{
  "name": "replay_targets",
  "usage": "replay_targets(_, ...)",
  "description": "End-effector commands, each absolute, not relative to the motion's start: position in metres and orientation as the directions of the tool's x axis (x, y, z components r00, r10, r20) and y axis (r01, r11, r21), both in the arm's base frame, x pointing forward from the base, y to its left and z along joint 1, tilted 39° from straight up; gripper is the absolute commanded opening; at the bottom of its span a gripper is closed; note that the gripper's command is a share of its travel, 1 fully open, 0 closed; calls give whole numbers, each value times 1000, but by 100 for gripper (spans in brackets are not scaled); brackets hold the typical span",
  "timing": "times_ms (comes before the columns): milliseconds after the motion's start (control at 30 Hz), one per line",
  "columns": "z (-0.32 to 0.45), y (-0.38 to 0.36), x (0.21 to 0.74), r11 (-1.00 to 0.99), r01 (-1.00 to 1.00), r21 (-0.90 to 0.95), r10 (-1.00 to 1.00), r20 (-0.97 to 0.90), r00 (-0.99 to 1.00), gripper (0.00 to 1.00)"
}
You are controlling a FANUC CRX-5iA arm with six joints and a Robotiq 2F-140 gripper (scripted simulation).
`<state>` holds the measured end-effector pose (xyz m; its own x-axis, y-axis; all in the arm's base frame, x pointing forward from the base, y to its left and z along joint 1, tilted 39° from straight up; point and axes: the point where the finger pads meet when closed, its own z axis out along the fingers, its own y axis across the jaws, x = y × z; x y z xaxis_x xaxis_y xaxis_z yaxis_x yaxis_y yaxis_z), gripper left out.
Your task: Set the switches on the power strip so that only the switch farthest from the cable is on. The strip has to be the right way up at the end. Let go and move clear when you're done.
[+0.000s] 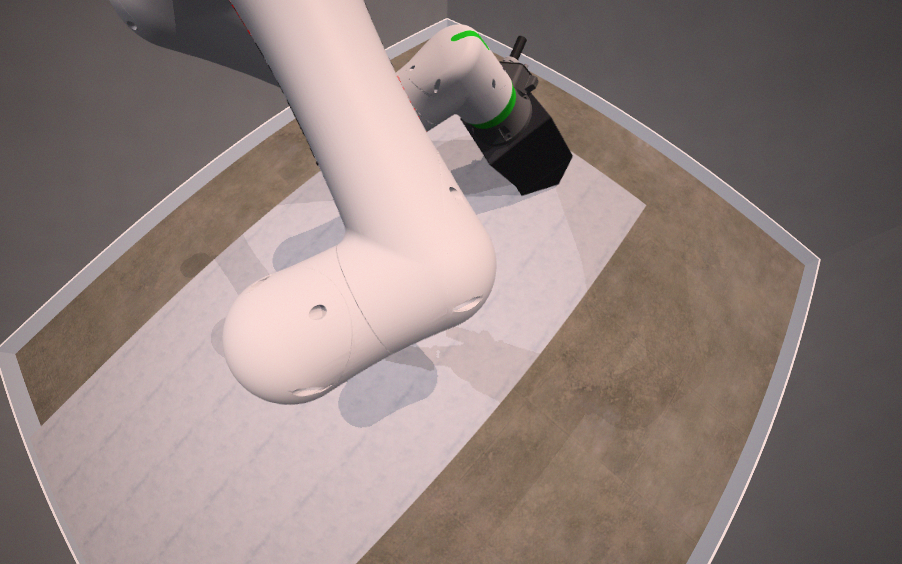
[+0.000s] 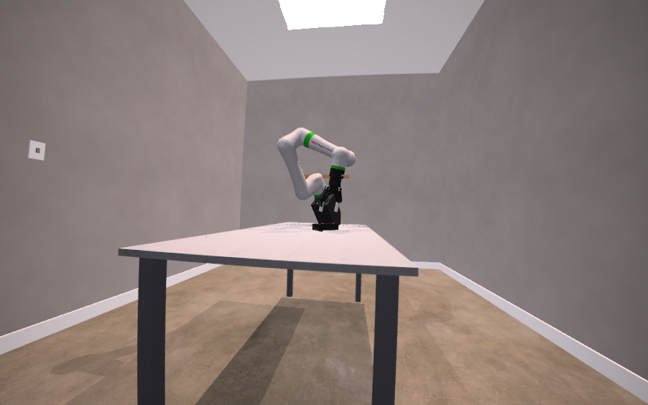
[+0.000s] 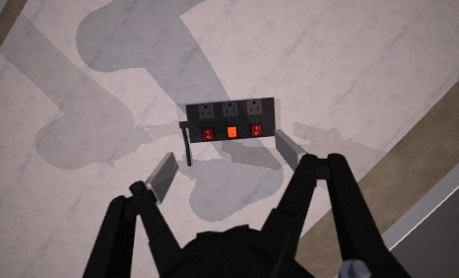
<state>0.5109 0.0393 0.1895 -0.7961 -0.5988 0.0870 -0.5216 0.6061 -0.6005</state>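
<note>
Black two-finger gripper (image 3: 225,165) hangs spread wide and empty above the dark grey rectangular power strip (image 3: 229,119), its grey pads (image 3: 162,176) apart from it. That strip lies face up on the pale marbled table top (image 3: 358,59), black cable (image 3: 185,143) at its left end. Its middle red switch (image 3: 231,131) glows brighter than the two beside it.

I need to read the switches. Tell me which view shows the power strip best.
The wrist view: the dark rectangular power strip lies face up beyond the open claw, its three red switches and cable stub visible, the middle switch brightest. The top view hides it behind the arm; the exterior view shows only a distant dark shape.
</note>
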Motion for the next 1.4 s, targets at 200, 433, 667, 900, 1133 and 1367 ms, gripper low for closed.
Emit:
replay_targets(200, 190, 40, 511, 606, -522, -601, -599, 87, -796, 100)
replay_targets(433, 207, 44, 498, 408, -698, -589, -789, 157, -594, 100)
replay_targets(667, 217, 47, 487, 215, -786, -579, -889, 217, -403, 100)
replay_targets(900, 223, 50, 478, 54, -820, -570, -932, 265, -246, 100)
replay_targets(1133, 223, 50, 478, 50, -820, -570, -933, 266, -241, 100)
replay_targets(1367, 223, 50, 478, 50, -820, -570, -933, 266, -241, 100)
